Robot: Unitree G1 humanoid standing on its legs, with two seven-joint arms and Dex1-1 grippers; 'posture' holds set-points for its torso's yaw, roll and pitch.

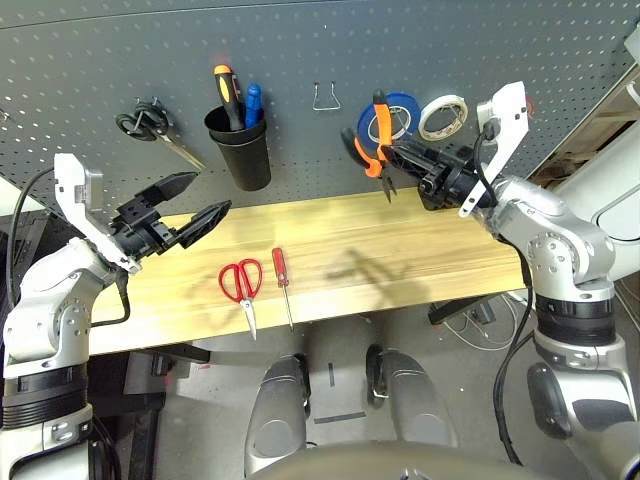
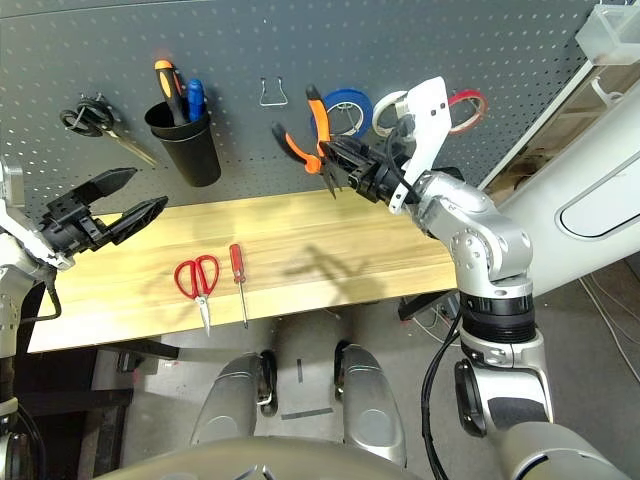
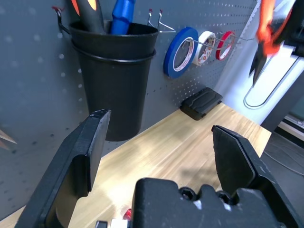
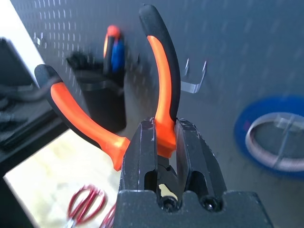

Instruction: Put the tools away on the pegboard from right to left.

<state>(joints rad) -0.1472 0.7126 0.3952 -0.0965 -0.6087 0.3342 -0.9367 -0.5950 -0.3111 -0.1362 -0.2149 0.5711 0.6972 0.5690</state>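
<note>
My right gripper (image 1: 402, 153) is shut on the orange-handled pliers (image 1: 376, 138), holding them up against the pegboard (image 1: 300, 50) in front of the blue tape roll (image 1: 404, 108), just right of an empty metal hook (image 1: 325, 97). In the right wrist view the fingers (image 4: 142, 147) clamp one handle of the pliers (image 4: 162, 80). The red-handled scissors (image 1: 241, 281) and the small red-handled screwdriver (image 1: 283, 278) lie side by side on the wooden table (image 1: 430, 250). The thin red tape ring (image 2: 468, 100) hangs at the far right of the board. My left gripper (image 1: 195, 205) hovers open over the table's left part.
A black cup (image 1: 241, 150) on the board holds an orange-black and a blue handle. Black-handled scissors (image 1: 150, 125) hang at the left. A white tape roll (image 1: 442, 117) hangs beside the blue one. A small black block (image 3: 201, 102) lies at the table's back.
</note>
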